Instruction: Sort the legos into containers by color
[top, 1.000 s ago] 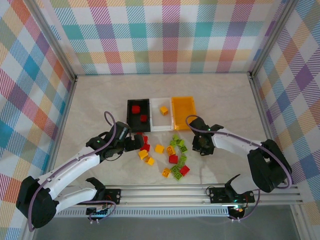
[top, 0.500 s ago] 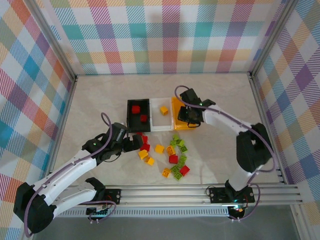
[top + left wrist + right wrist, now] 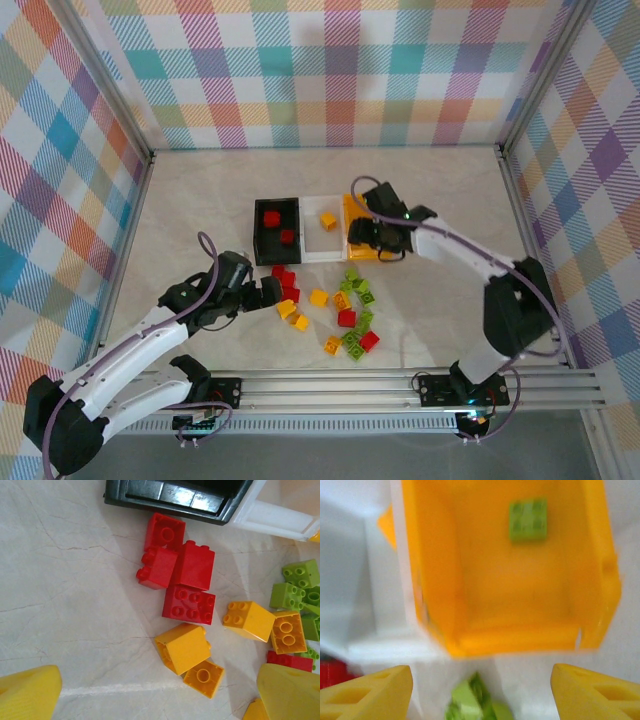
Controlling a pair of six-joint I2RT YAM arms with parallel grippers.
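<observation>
Three containers stand in a row: black point(image 3: 262, 240), white point(image 3: 322, 248) and orange point(image 3: 380, 212). The black one holds two red legos point(image 3: 270, 218), the white one a yellow lego point(image 3: 327, 220). A green lego point(image 3: 527, 520) lies inside the orange container point(image 3: 440, 570). My right gripper point(image 3: 378, 243) point(image 3: 481, 672) hangs open and empty over that container's near edge. Loose legos lie in front: red point(image 3: 187, 585), yellow point(image 3: 182, 647) and green point(image 3: 297, 587). My left gripper point(image 3: 270, 292) point(image 3: 160, 680) is open beside the red and yellow ones, holding nothing.
The loose pile point(image 3: 345, 315) spreads across the table between the two arms, just short of the containers. Aluminium frame posts and checked walls close in the table on three sides. Bare table point(image 3: 200, 210) lies left of the black container and behind the row.
My right gripper went from the pile up to the orange container and opened; a green lego now lies inside it. The left gripper shifted only slightly by the red legos.
</observation>
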